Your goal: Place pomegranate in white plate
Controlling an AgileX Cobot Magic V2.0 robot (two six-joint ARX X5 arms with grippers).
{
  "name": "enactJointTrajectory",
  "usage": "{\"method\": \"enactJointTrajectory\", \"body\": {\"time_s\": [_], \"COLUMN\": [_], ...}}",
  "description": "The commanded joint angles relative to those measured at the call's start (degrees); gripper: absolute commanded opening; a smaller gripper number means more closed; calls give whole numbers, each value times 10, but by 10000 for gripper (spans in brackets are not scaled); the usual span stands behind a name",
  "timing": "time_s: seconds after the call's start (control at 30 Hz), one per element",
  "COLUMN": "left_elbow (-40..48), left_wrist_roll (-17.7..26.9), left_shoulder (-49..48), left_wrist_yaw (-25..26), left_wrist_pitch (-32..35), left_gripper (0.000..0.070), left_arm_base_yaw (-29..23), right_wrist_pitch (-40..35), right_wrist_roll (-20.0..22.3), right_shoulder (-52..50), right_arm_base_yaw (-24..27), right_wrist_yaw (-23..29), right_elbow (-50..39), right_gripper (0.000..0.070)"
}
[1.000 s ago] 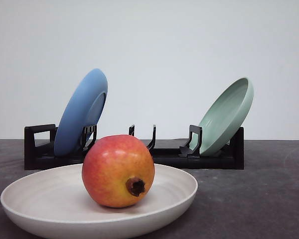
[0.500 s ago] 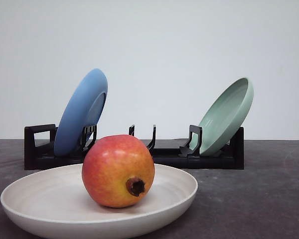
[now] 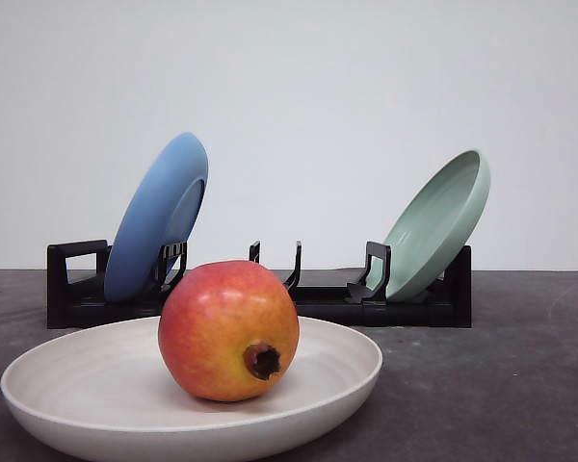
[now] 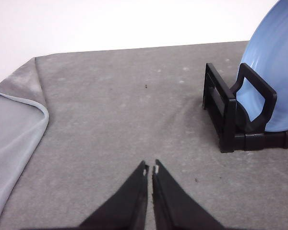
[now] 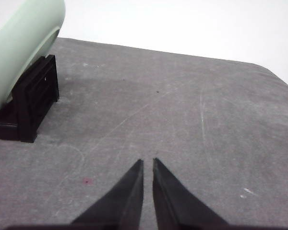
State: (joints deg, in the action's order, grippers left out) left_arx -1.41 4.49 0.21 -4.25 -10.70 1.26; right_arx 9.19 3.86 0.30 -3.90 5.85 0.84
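Although neither arm was near it, the pomegranate (image 3: 228, 330) sat inside the white plate (image 3: 77, 380), resting on the shallow floor a little right of centre, its dark crown nub turned toward the front and slightly down. That raised rim looked enough to keep the round fruit from rolling off, so I judged the placing done. Behind it, well apart, a black dish rack (image 3: 318, 300) held a blue plate (image 3: 157, 218) leaning at its left end and a pale green plate (image 3: 437, 224) leaning at its right, each propped in a slot.

From the left wrist, the left gripper (image 4: 150, 168) had its fingers brought together with nothing between them, hovering over bare grey table (image 4: 120, 105) beside the rack's blue-plate end, a folded grey cloth (image 4: 12, 129) off to one side. From the right wrist, the right gripper (image 5: 148, 162) was likewise closed and empty, above bare table near the green plate's end. Both seemed parked clear so as not to disturb the fruit.
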Motion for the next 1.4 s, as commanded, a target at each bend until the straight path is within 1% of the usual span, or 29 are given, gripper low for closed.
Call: {"method": "enactJointTrajectory", "body": {"time_s": [0.0, 1.37], "left_elbow": [7, 7], "left_wrist_roll": [4, 4], "left_shoulder": [0, 0], "left_wrist_yaw": [2, 2], "left_wrist_pitch": [0, 0], "left_gripper": [0, 0], "left_arm_base_yaw": [0, 0], "right_wrist_pitch": [-2, -2], "right_wrist_roll": [-2, -2], "right_shoulder": [-1, -1], "right_arm_base_yaw": [0, 0], "right_wrist_yaw": [2, 2], "right_elbow": [-3, -3], "right_gripper": [35, 35]}}
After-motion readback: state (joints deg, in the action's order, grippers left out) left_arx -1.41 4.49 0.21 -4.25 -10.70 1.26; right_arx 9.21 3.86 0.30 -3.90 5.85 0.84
